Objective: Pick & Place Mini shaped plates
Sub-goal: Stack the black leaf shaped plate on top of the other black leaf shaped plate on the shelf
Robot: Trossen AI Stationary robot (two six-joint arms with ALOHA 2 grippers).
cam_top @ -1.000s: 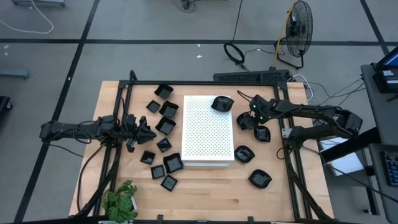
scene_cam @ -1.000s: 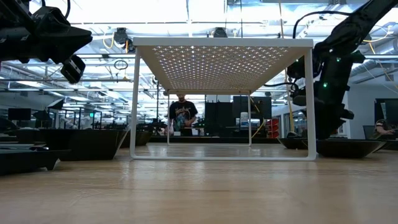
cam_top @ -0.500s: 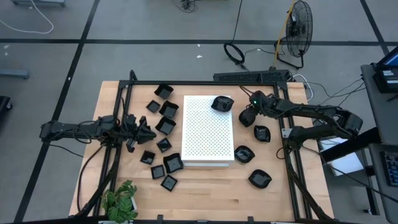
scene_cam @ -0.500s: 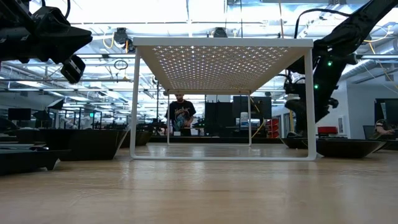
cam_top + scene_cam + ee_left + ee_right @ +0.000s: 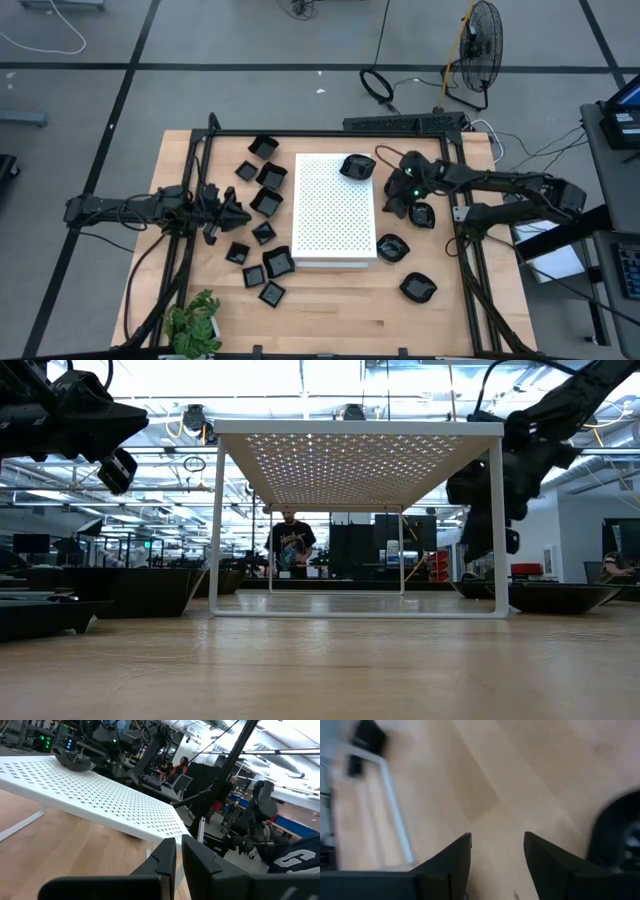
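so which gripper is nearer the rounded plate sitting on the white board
Right. The right gripper hovers open just off the board's edge beside the rounded plate; the left gripper waits, shut, across the white board.

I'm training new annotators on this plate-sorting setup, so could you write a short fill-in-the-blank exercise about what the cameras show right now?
1. Exactly ___ black plate rests on top of the white perforated board.
2. The right end effector has its fingers ___.
3. The left end effector holds ___.
4. At the table's near left corner stands a small green ___.

Missing words: one; open; nothing; plant
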